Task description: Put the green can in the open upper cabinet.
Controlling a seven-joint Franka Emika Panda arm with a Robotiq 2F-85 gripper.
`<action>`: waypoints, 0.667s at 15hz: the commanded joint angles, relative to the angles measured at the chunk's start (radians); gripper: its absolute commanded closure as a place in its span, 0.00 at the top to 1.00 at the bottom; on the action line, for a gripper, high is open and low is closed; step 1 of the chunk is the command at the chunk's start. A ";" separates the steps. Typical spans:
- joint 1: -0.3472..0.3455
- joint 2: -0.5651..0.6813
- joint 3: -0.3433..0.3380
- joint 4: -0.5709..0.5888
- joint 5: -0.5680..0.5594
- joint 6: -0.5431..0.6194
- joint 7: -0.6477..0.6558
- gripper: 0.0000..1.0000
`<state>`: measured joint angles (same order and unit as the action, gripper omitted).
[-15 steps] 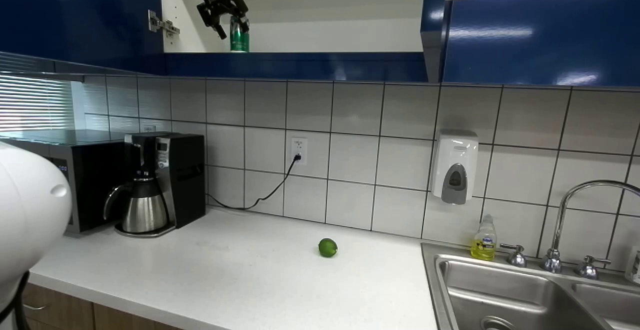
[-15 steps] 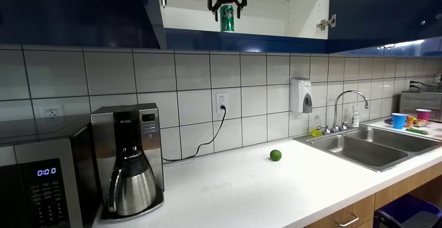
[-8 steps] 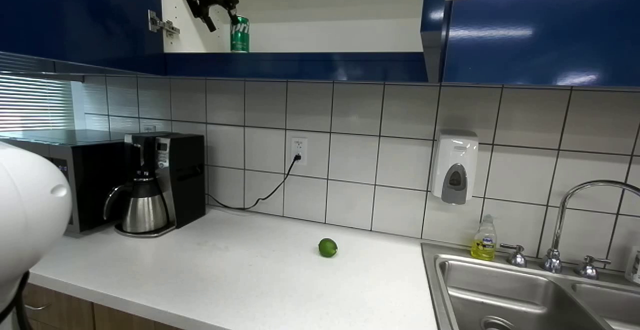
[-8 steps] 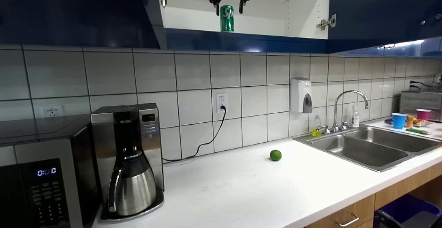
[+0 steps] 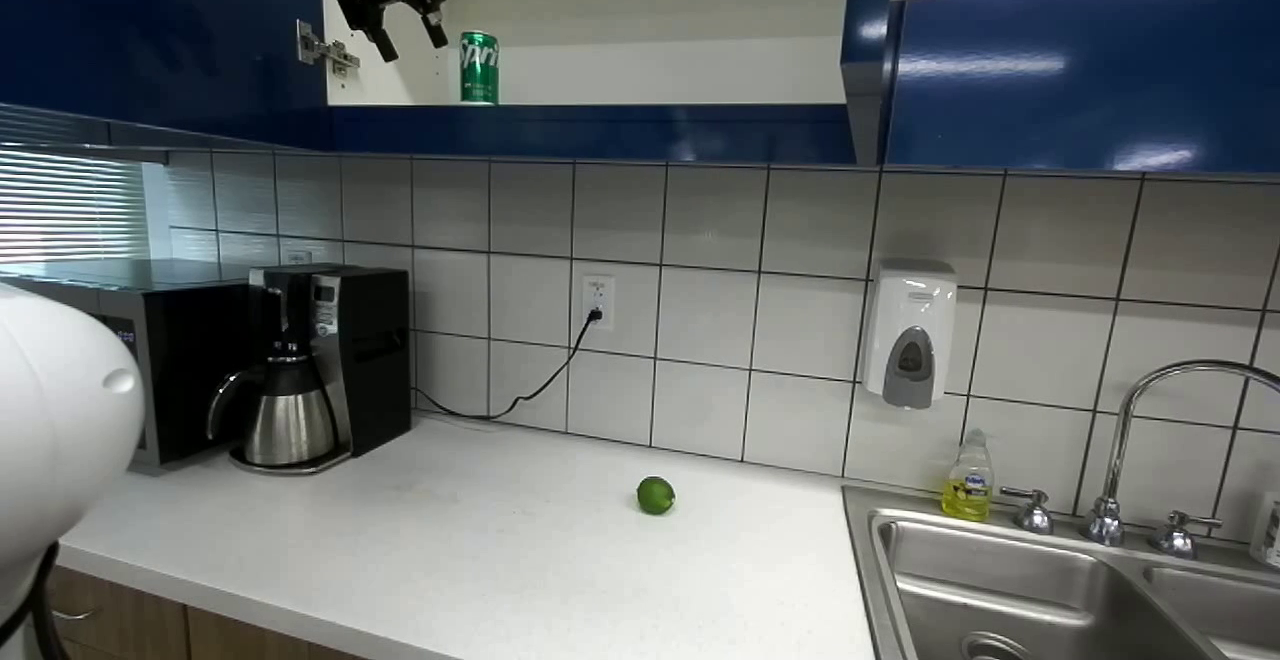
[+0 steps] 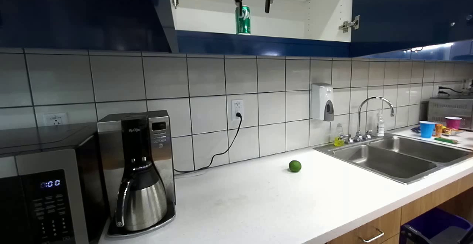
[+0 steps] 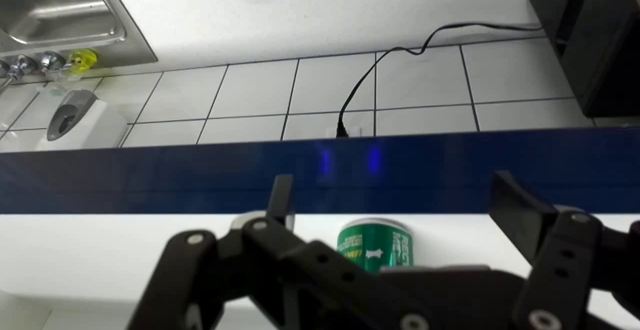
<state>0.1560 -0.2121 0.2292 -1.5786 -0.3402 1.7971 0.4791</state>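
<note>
One green can (image 5: pixel 479 70): upright inside the open upper cabinet (image 5: pixel 660 70); placing judged complete. Fingers (image 5: pixel 437 34): spread, holding nothing, apart from the can at its ten o'clock in an exterior view. Outstanding, probably: withdrawal only.

White robot arm (image 5: pixel 65 410), black jaws spread apart, fingertips (image 6: pixel 267 6) pointing downward
</note>
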 commanded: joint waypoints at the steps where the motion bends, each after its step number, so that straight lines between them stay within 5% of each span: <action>1: -0.001 -0.109 0.009 -0.137 0.041 -0.036 -0.049 1.00; 10: -0.001 -0.231 0.023 -0.408 0.092 -0.062 -0.091 1.00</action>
<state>0.1600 -0.3893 0.2513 -1.9020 -0.2754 1.7491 0.4301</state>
